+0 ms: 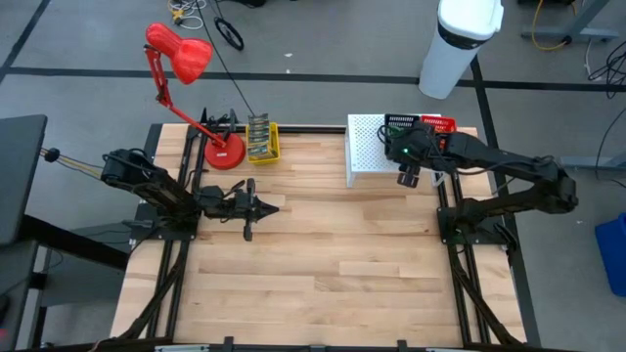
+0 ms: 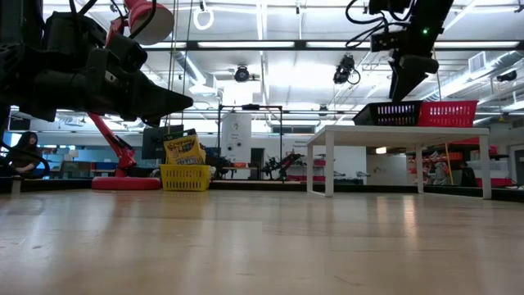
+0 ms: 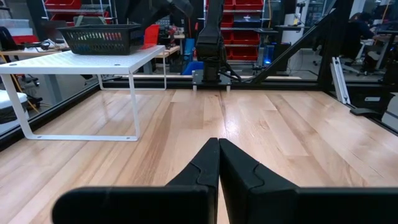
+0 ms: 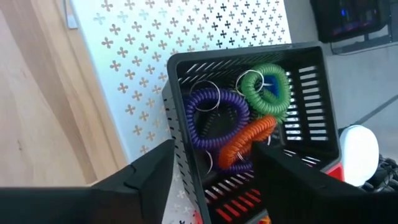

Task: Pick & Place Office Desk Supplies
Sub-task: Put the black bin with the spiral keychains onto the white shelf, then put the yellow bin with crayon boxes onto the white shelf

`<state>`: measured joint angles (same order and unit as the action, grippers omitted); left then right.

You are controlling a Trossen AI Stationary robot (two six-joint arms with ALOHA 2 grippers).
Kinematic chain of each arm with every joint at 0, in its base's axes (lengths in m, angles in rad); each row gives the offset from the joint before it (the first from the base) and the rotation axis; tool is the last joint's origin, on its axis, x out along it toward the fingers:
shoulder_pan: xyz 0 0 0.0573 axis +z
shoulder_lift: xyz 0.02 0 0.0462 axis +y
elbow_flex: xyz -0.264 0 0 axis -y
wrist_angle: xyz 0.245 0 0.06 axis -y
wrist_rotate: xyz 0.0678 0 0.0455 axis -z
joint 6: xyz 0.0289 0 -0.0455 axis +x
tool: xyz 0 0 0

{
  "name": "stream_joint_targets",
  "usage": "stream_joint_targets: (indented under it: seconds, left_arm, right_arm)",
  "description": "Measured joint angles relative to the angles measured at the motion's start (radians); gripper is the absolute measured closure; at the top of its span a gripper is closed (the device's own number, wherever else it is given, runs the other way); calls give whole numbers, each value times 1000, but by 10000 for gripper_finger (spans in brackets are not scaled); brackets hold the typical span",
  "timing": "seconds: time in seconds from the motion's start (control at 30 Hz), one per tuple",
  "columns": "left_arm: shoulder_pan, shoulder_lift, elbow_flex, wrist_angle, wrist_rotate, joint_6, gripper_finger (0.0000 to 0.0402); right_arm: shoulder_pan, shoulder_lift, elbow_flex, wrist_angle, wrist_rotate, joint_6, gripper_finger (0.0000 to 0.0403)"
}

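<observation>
1. Hovering over the black basket (image 4: 249, 134) on the white riser (image 4: 186, 31), the right pincer (image 4: 214, 171) stands open, empty.
2. Purple (image 4: 214, 118), green (image 4: 266, 87) and orange coil loops (image 4: 249, 140) lie inside.
3. Left pincer (image 3: 217, 168) closed, empty, above the desk (image 1: 333, 254).

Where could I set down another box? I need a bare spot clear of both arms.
Free: the wooden table in front of both arms, and the white riser's bare half. Crowded: the back edge around the red lamp, yellow basket, and the black basket under the open right gripper.
</observation>
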<state>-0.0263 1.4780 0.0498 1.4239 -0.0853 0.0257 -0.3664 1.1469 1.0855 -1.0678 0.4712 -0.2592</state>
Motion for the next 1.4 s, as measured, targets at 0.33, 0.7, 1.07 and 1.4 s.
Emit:
stream_joint_targets:
  seconds: [0.33, 0.7, 1.07, 1.4]
  left_arm:
    - [0, 0, 0, 0, 0, 0, 391]
    - [0, 0, 0, 0, 0, 0, 391]
    - [0, 0, 0, -9, 0, -3, 391]
    - [0, 0, 0, -11, -11, -23, 391]
  right_arm:
    - [0, -46, 19, -1, -9, 21, 173]
    - [0, -67, 42, 154, -89, 193, 235]
    - [-93, 5, 41, 122, 99, 327, 379]
    - [-229, -40, -15, 46, 87, 404, 393]
